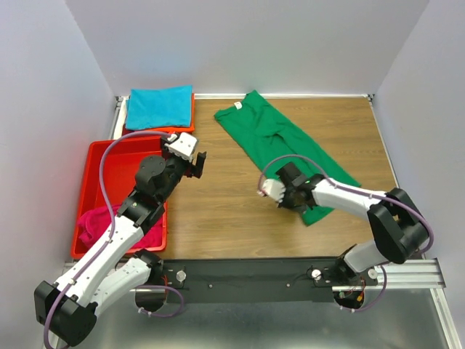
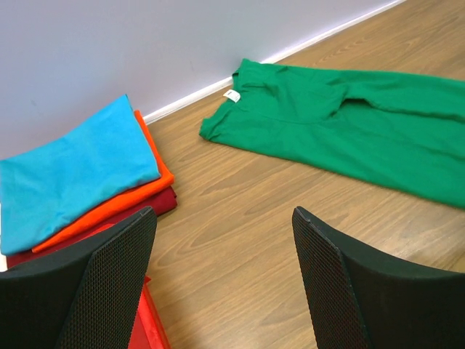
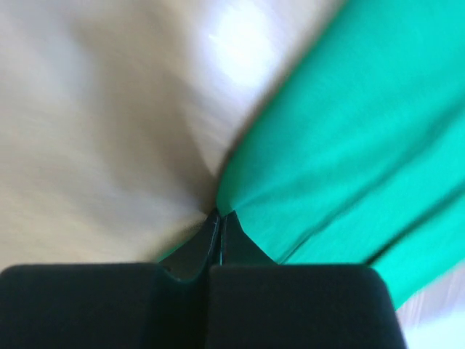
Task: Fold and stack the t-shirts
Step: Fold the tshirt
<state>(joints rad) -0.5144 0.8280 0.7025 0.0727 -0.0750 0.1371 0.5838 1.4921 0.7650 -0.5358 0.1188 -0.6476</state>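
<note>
Wood-grain table [image 1: 218, 218] fills a booth with pale walls. Across its far right part the green shirt [image 1: 280, 138] lies spread on a diagonal, its white neck label toward the back wall. The right gripper [image 3: 220, 222] is clamped tight on the shirt's near left edge, cloth pinched between its closed tips. The left gripper [image 2: 225, 276] hovers over bare wood beside the red tray [image 1: 94, 163], spread wide and holding nothing. A magenta shirt [image 1: 98, 222] sits crumpled in the tray. In the back left corner is a folded pile: teal shirt [image 1: 160, 107] on top, orange shirt [image 2: 145, 193] beneath, dark red shirt [image 2: 156, 207] lowest.
</note>
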